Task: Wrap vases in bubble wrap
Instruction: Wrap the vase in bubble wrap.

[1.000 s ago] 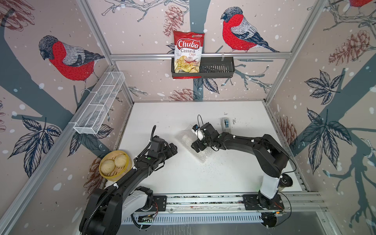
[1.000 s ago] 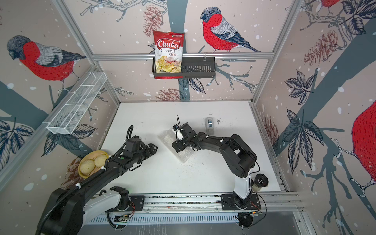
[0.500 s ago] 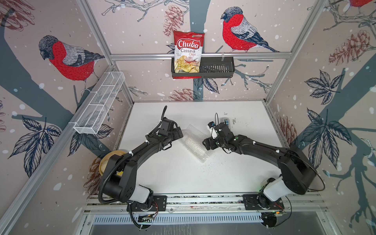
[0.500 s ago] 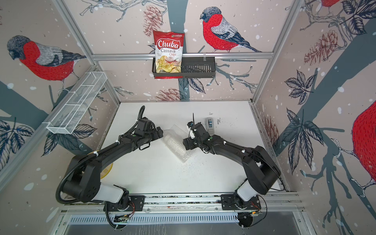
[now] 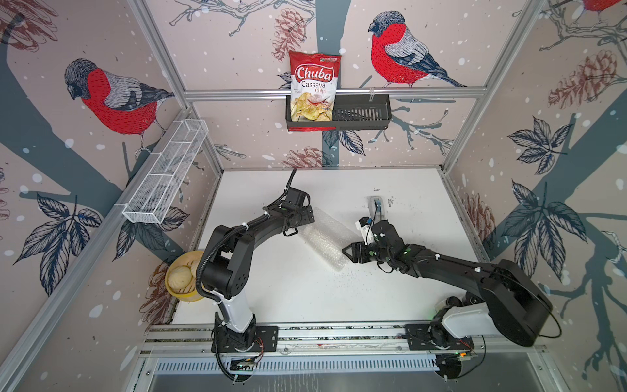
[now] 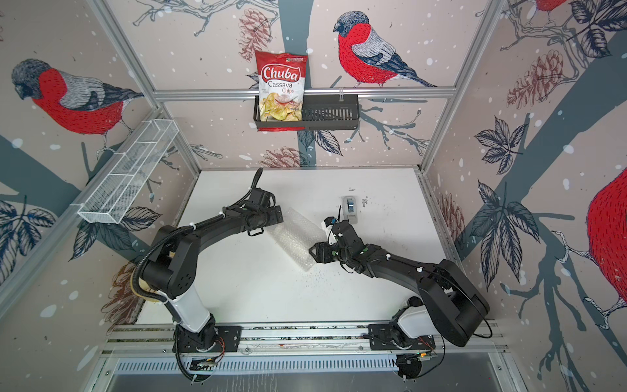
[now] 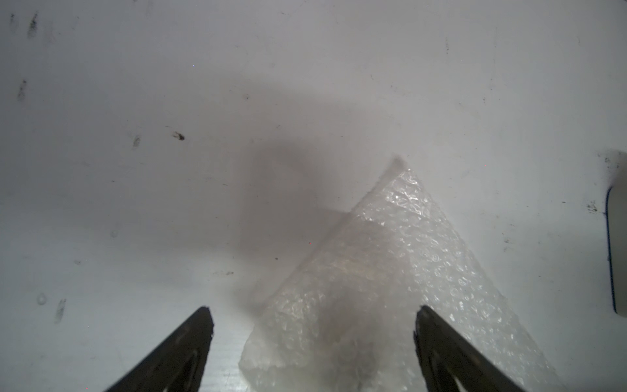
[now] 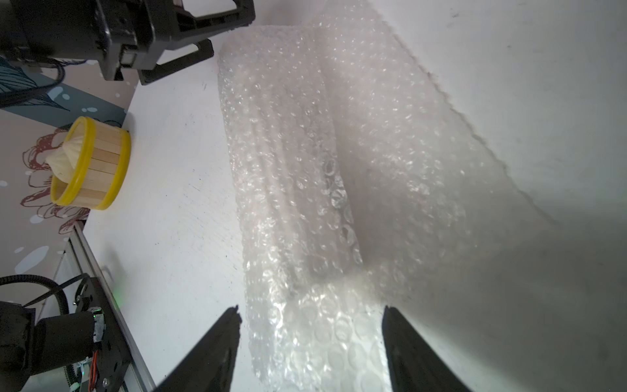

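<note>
The bubble wrap (image 5: 325, 237) (image 6: 295, 237) lies rolled into a tube, slanting across the middle of the white table (image 5: 288, 295). The vase (image 8: 271, 159) shows only as a dim ribbed shape through the wrap. My left gripper (image 5: 310, 220) (image 7: 312, 315) stands open at the roll's far end (image 7: 390, 271), its fingers wide on either side of it. At the near end (image 8: 305, 339) my right gripper (image 5: 345, 253) (image 8: 310, 314) has its fingers close on both sides of the roll, narrower than the left and open, and I see no firm pinch.
A grey-blue tape dispenser (image 5: 376, 207) (image 6: 349, 208) stands just behind the right wrist. A yellow steamer basket of buns (image 5: 183, 278) (image 8: 91, 163) sits at the table's left edge. On the walls hang a wire rack (image 5: 166, 173) and a black basket with a chips bag (image 5: 314, 88).
The left arm has swung from the near left up to the roll's far end. The right gripper has drawn back off the roll to its near end, and its jaws have narrowed.
</note>
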Controlling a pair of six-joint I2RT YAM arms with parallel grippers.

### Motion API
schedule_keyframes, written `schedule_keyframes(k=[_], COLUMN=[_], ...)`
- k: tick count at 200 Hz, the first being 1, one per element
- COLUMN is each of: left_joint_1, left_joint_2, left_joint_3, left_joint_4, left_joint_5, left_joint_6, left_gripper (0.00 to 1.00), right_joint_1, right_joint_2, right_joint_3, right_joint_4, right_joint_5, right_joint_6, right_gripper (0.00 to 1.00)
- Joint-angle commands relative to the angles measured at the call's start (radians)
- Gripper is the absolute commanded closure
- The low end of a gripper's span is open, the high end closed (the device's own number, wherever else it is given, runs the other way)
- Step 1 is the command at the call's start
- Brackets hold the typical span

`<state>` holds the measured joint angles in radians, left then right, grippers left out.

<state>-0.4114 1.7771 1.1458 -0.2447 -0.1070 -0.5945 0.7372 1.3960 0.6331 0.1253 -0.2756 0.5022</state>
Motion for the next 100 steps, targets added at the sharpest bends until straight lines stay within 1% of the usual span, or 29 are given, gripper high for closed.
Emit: schedule_keyframes(k=[1,19,41,61,84,100], left_joint_1=[-0.001,-0.001,-0.001,-0.001,-0.001,-0.001], left_joint_2=[0.012,0.015,0.012,0.009,0.010,0.012], left_joint_3=[0.018,0.027,0.029,0.031,0.029,0.032], left_joint_4=[-0.035,-0.045,-0.057,-0.061,-0.064,-0.064], left_joint_5=[-0.029,-0.035,-0.047,-0.051,-0.052,-0.056], left_joint_6=[0.007,0.011,0.015,0.015,0.013,0.013], left_gripper=[0.07,0.07,0.07,0.07,0.07,0.07], right_joint_1=[-0.005,-0.018,-0.033,-0.054,-0.061,-0.068], right_joint_2=[0.017,0.027,0.027,0.025,0.015,0.014], right_joint_3=[0.000,0.011,0.029,0.032,0.014,0.014], right_joint_4=[0.077,0.077,0.061,0.051,0.059,0.054], right_joint_5=[-0.030,-0.035,-0.026,-0.032,-0.038,-0.038], right_joint_6=[0.026,0.020,-0.001,-0.007,-0.007,-0.014], right_gripper=[0.50,0.66,0.82,0.86,0.88,0.92])
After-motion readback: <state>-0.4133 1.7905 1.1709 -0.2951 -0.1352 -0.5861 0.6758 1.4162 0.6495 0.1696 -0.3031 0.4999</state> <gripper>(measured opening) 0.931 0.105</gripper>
